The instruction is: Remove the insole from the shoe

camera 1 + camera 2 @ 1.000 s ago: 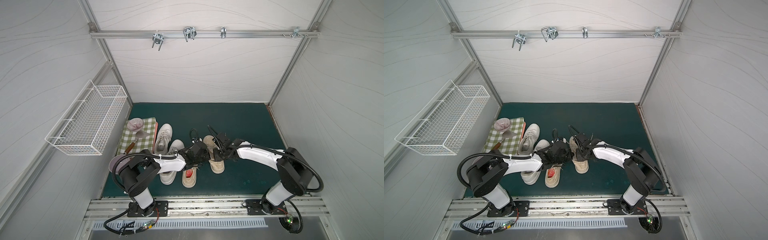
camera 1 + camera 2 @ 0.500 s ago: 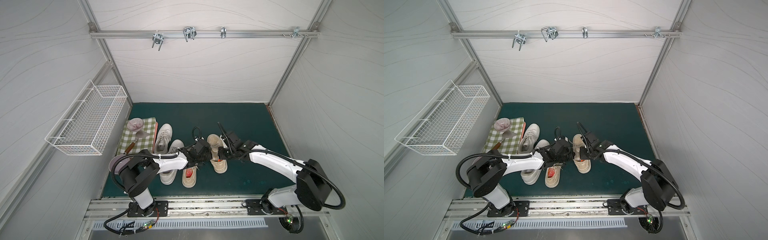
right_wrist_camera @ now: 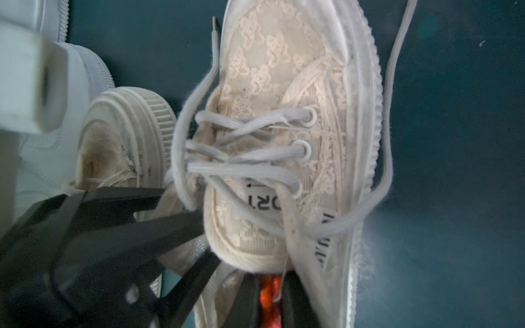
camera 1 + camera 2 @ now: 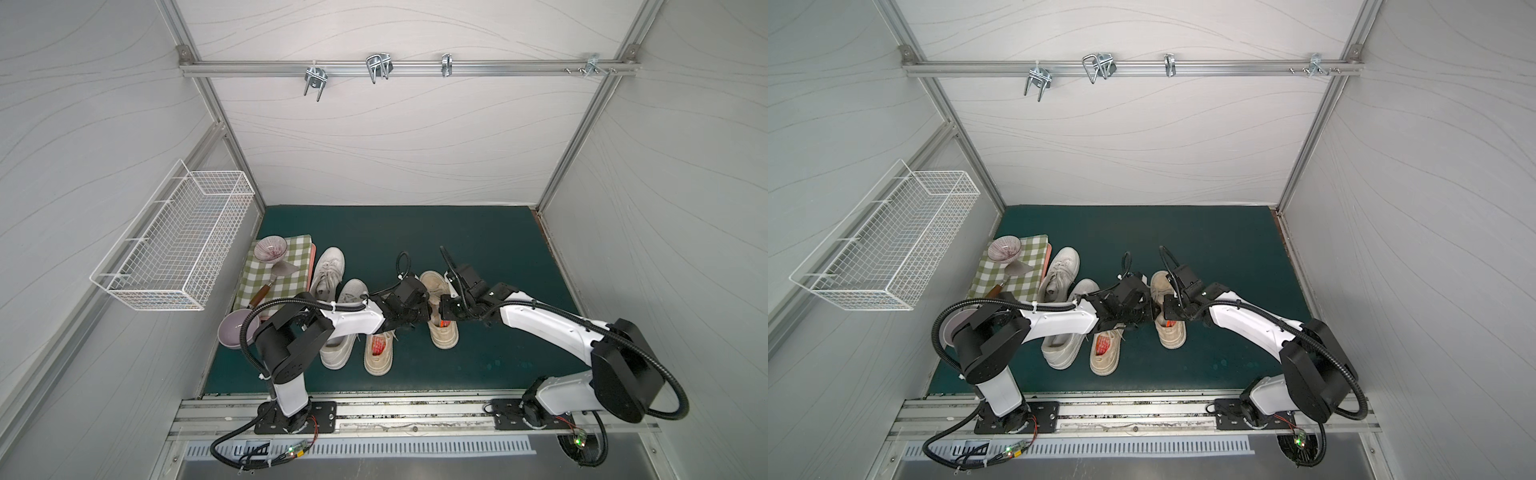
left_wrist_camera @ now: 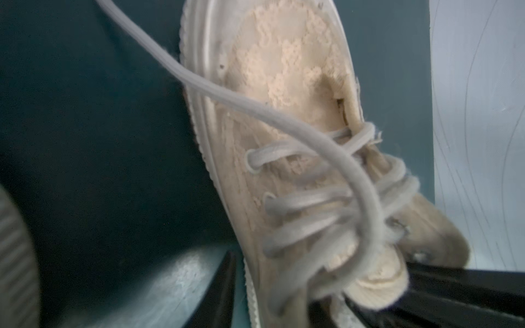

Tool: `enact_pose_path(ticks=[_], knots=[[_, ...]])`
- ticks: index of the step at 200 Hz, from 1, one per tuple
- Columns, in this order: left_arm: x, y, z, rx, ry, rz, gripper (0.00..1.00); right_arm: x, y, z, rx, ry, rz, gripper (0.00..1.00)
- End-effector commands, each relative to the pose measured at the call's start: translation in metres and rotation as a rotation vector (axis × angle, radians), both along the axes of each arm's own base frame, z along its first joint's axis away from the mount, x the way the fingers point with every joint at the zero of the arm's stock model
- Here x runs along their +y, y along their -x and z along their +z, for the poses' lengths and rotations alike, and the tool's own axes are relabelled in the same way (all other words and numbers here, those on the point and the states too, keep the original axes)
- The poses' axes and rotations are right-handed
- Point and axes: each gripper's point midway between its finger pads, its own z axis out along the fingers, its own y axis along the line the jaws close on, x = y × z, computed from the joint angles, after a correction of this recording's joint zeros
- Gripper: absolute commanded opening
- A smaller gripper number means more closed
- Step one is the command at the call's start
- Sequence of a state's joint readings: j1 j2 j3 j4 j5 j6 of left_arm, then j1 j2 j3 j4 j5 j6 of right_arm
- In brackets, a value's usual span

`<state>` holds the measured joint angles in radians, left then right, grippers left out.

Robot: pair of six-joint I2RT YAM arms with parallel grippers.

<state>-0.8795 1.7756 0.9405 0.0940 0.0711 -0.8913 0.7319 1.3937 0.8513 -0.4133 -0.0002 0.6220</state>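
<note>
Insole is the orange strip deep in the heel opening of the beige lace shoe, which sits mid-mat with toe at 12 o'clock and heel at 6 in both top views. The right gripper comes in from 3 o'clock with its fingers pressed onto the insole edge, one on each side, under the tongue. The left gripper reaches in from 9 o'clock. Its fingers are spread and the shoe's side wall and tongue sit loosely between them, so we don't read that as a clamp. We judge the step as grasp made, pull not yet begun, since the insole lies fully inside. The next move calls for a lift up and back toward 6 o'clock, with the left claw pinning the shoe so it doesn't ride along. Loose laces drape over the opening and could snag. The matching beige shoe lies at 8 o'clock, just beside. Two white sneakers are further out at 9, then a checked cloth and a bowl.
</note>
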Motion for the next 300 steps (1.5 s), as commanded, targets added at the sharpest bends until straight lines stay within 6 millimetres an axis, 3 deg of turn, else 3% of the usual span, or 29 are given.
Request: enact_pose_path(ticks=[1, 24, 54, 122, 153, 210, 251, 300], knots=[[-0.008, 0.003, -0.007, 0.029, -0.010, -0.024, 0.40, 0.018, -0.012, 0.020, -0.073, -0.073, 0.001, 0.00], [-0.003, 0.002, -0.018, 0.061, -0.060, -0.006, 0.43, 0.020, -0.009, 0.025, -0.086, -0.101, 0.006, 0.00], [0.008, -0.002, -0.028, 0.062, -0.140, 0.026, 0.39, 0.017, -0.005, 0.041, -0.110, -0.139, -0.002, 0.00], [0.051, -0.009, -0.043, 0.075, -0.296, 0.133, 0.19, 0.003, 0.003, 0.062, -0.134, -0.198, -0.034, 0.00], [0.062, -0.012, -0.040, 0.055, -0.342, 0.157, 0.11, -0.005, 0.003, 0.067, -0.140, -0.205, -0.059, 0.00], [0.083, -0.016, -0.045, 0.056, -0.421, 0.199, 0.00, -0.016, 0.002, 0.094, -0.189, -0.244, -0.078, 0.00], [0.081, -0.018, -0.044, 0.049, -0.434, 0.185, 0.00, -0.013, -0.001, 0.079, -0.157, -0.237, -0.094, 0.00], [0.042, -0.013, -0.027, -0.008, -0.330, 0.066, 0.00, -0.001, -0.016, 0.031, -0.011, -0.138, -0.117, 0.00]])
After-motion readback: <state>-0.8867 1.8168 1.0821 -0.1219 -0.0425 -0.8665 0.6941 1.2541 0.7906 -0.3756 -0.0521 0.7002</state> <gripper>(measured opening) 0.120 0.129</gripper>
